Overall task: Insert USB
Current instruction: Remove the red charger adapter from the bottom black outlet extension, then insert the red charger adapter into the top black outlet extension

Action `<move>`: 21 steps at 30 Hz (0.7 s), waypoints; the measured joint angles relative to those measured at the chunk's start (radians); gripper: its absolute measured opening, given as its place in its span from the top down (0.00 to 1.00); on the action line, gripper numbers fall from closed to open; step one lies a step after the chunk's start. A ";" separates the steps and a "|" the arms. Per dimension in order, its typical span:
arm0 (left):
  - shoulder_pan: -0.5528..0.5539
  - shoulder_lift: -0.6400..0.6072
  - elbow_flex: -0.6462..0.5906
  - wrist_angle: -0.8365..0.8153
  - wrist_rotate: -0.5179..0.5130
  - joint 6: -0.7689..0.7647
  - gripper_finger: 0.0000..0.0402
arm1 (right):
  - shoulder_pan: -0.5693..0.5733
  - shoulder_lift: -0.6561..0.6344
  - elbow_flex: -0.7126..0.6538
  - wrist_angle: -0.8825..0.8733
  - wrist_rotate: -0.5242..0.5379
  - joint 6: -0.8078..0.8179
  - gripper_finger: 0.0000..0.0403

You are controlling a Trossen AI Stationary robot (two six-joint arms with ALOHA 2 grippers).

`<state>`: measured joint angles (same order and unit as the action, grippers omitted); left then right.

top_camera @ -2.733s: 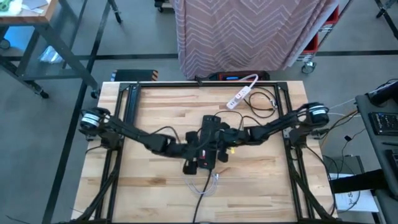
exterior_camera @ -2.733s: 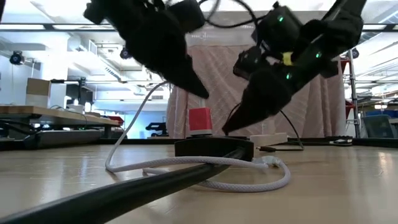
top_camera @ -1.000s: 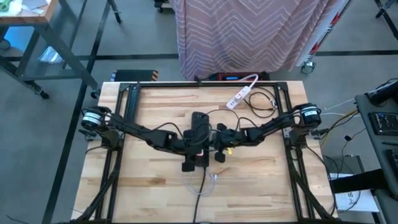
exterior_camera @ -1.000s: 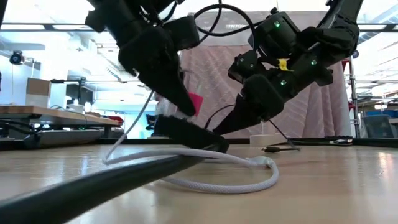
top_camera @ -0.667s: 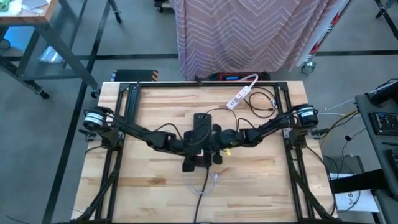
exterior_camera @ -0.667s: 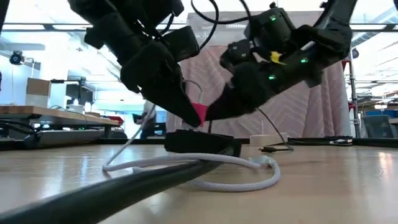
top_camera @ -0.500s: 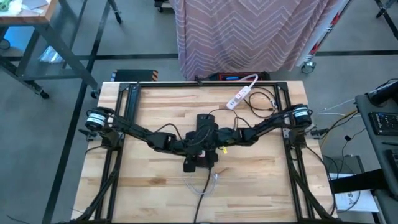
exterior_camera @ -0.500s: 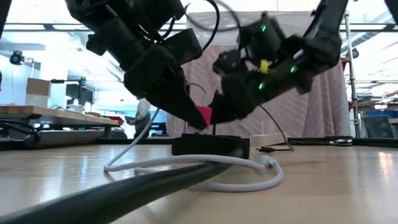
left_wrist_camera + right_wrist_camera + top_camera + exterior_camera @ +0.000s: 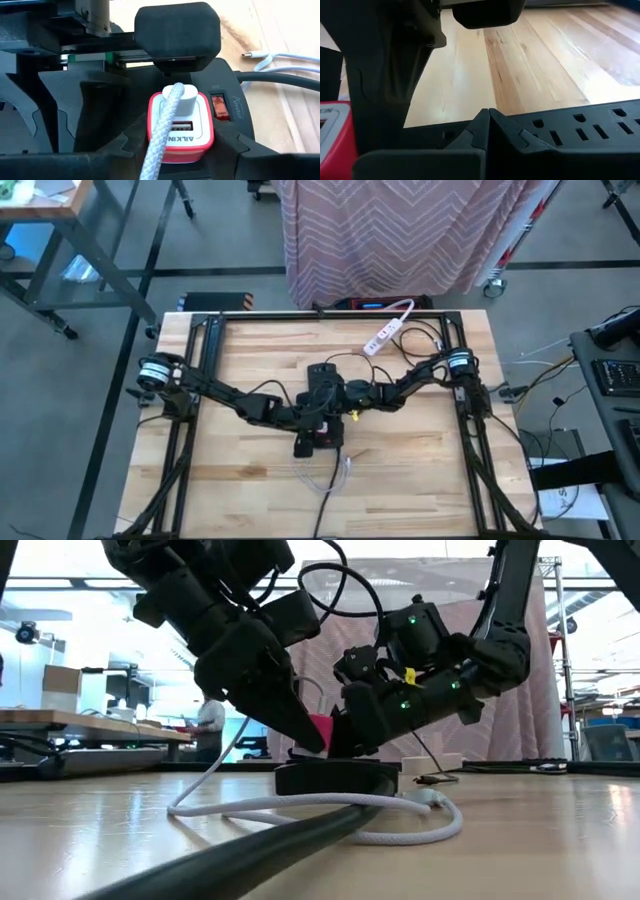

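Left end effector gripping charger

Two power strips, one black and one white; one red charger; one white cable.

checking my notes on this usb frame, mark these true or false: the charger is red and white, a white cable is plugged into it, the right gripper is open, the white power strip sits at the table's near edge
1. The charger is red and white: true.
2. A white braided cable is plugged into the charger: true.
3. The right gripper is open: false, it is shut, pressed against the black power strip.
4. The white power strip sits at the table's near edge: false, it lies near the far edge, by the curtain.
5. The left gripper holds the charger: true.
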<state>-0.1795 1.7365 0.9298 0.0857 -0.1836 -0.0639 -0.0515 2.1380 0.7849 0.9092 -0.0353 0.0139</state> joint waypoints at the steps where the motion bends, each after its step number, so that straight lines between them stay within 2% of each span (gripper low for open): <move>1: 0.000 -0.002 0.000 -0.002 -0.009 0.002 0.69 | -0.002 0.000 0.000 0.000 0.000 -0.004 1.00; 9: 0.002 -0.011 -0.004 -0.006 -0.077 -0.059 0.69 | -0.007 0.000 0.000 0.000 0.008 -0.014 1.00; 14: 0.001 -0.079 -0.022 0.095 -0.192 -0.127 0.69 | -0.007 0.000 0.000 0.000 0.004 -0.014 1.00; 17: -0.012 -0.084 -0.057 0.133 -0.208 -0.143 0.69 | -0.008 0.000 0.000 0.002 0.004 -0.017 1.00; 21: -0.012 -0.179 -0.105 0.124 -0.223 -0.168 0.69 | -0.009 0.000 0.000 0.000 -0.010 -0.005 1.00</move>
<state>-0.1917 1.5571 0.8249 0.2095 -0.4068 -0.2324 -0.0601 2.1376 0.7853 0.9092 -0.0449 0.0087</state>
